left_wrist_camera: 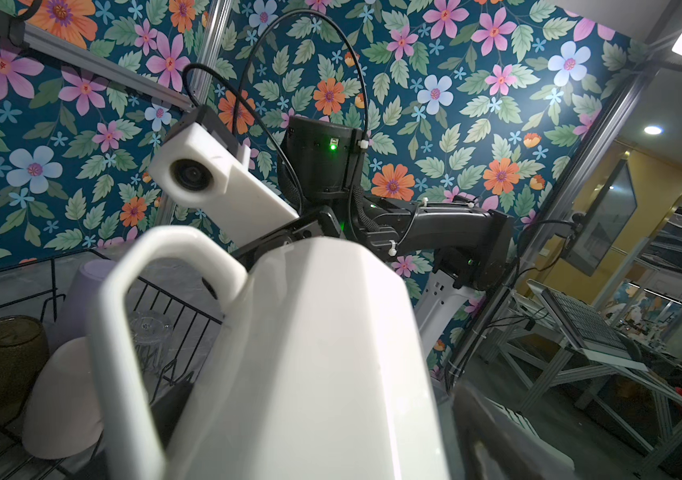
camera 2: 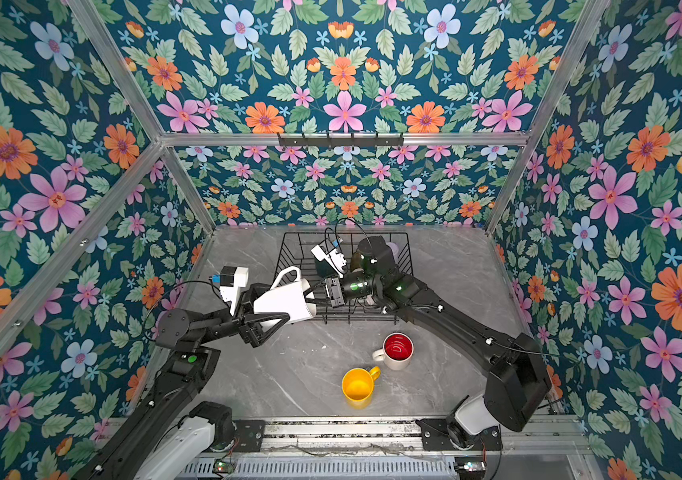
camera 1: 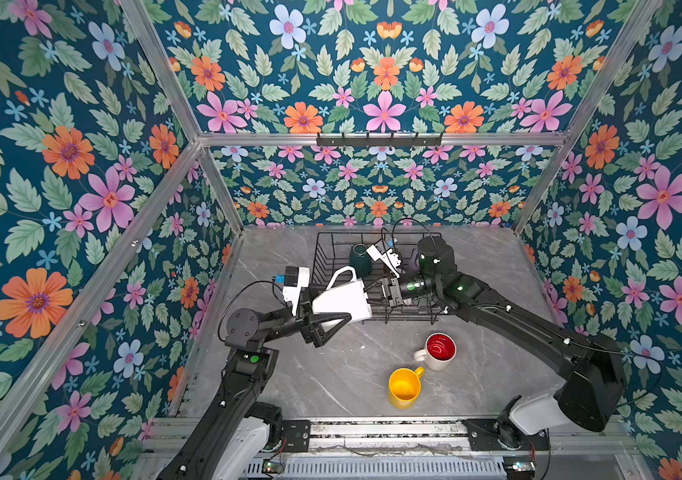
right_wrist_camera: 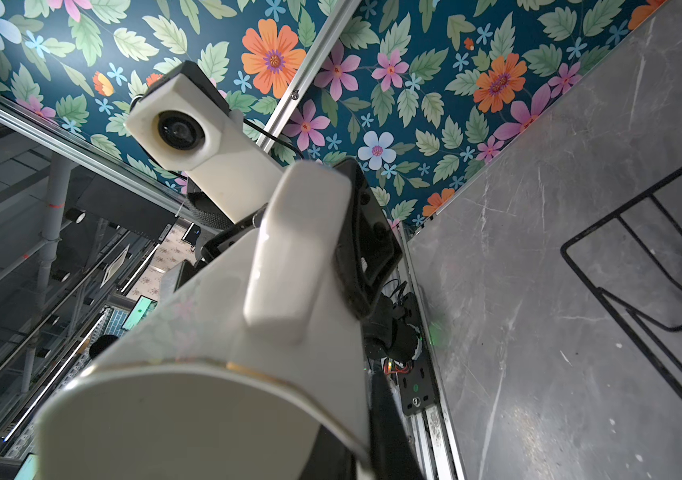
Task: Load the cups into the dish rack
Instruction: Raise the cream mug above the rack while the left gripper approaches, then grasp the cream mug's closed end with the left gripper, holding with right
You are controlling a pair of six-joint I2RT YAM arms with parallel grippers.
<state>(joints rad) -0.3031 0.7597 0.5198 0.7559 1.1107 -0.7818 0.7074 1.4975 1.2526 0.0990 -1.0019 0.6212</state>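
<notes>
Status: five of eight looked loaded, one was in transit, two were not started.

In the dish rack (camera 1: pixel 410 316): dark green mug (camera 1: pixel 359 257), lilac tumbler (left_wrist_camera: pixel 85 303), olive-amber glass (left_wrist_camera: pixel 4 365), clear glass (left_wrist_camera: pixel 151 332), pale pink mug (left_wrist_camera: pixel 63 403). In the left wrist view the last four sat mouth-down. I couldn't tell which way up the green one was.

The white mug (camera 1: pixel 341 297) was in the air on its side at the rack's near left corner, handle up, between the two arms and not set down.
- Right hand (camera 1: pixel 374 294) was clenched on the mug's rim at the mouth end.
- Left hand (camera 1: pixel 331 307) had its jaws spread wide around the base end of the mug. One finger lay along the underside. I couldn't tell if it was gripping or just straddling.

This read as a handover between arms, direction unclear.

Left to do:
- Place the white mug in the rack.
- Load the red-lined white mug (camera 1: pixel 439 351) and the yellow mug (camera 1: pixel 405 388). Both stood on the table (camera 1: pixel 331 374) in front of the rack, near each other and not touching, with neither hand near them.

The near part of the rack looked free for them, though the right arm hid some of it.
</notes>
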